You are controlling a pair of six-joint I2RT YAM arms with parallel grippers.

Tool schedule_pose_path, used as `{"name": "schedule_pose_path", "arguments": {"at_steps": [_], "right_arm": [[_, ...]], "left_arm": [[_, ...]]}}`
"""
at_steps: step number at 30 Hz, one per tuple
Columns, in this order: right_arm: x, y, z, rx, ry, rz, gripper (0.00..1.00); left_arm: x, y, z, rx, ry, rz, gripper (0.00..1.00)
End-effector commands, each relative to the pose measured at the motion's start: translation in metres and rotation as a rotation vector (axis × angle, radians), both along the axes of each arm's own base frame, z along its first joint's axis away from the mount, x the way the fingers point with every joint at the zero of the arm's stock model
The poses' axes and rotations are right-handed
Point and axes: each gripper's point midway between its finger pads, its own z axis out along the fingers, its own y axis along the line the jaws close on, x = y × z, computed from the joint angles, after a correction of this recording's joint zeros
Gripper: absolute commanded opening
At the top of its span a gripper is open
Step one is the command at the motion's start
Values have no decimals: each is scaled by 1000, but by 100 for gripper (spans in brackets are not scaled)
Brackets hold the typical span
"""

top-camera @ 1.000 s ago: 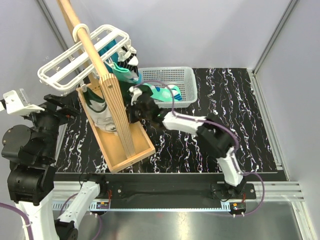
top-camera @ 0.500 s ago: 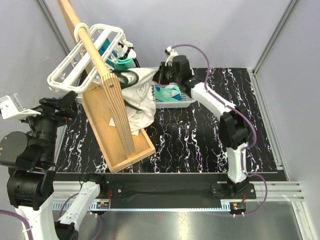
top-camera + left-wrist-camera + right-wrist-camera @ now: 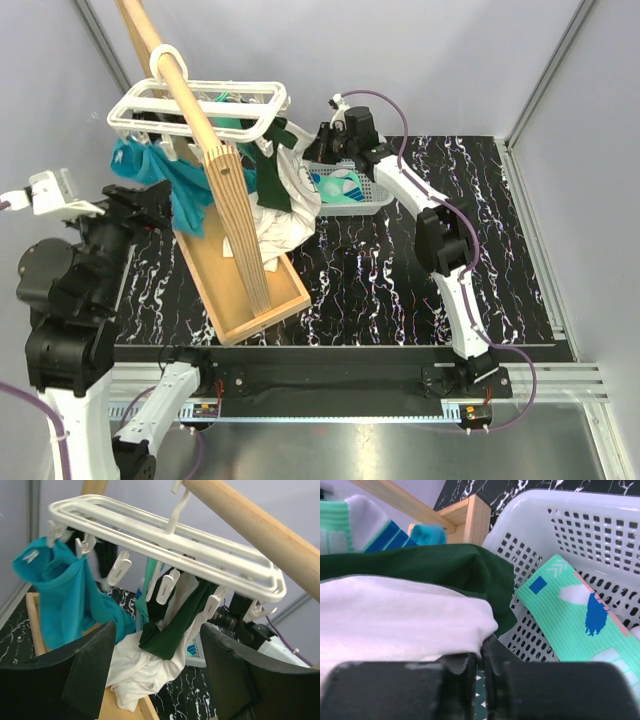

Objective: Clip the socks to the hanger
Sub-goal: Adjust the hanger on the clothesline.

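Hanger [image 3: 150, 530] hooked on pole [image 3: 250, 525]; sock [image 3: 560, 610] lies in basket [image 3: 620, 535].

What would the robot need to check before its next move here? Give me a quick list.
1. Hanger hooked on wooden pole: ok.
2. Left fingers apart and empty: ok.
3. Empty clip available: ok.
4. Mint sock lying in basket, uncovered: ok.
5. Right fingers clear of white cloth: no.
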Motion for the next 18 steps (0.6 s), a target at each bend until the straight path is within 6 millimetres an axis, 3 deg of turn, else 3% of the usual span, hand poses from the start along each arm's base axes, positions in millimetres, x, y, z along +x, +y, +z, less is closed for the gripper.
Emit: {"name": "schedule_pose_path", "arguments": {"at_steps": [1,5,10,11,13,15,16,17,18], "right_arm": [[-6,-4,26,56,-24,11,14],[-15,-8,29,32,-2,20,36],[-28,-17,32,-3,10,18,48],[-31,-20,40,-9,1,10,57],[-35,-30,32,-60,22,-21,66],[-44,-41,42,-99,2,-39,74],[-47,-48,34,-126,13,-60,76],[-53,-53,51,-126,-18,-67,78],[-57,-57,53,-140,-31,-67,80]], "left_arm": [[20,-29,-6,24,36,-148,72],[24,-30,-10,10,55,-152,72],[16,-25,-3,5,23,-127,72],[13,-24,-2,4,18,-121,72],[12,-22,-1,6,13,-113,72],[8,-21,2,6,3,-113,72],[7,-22,2,7,-1,-115,72],[7,-21,4,6,-7,-115,72],[7,-22,4,5,-7,-115,72]]}}
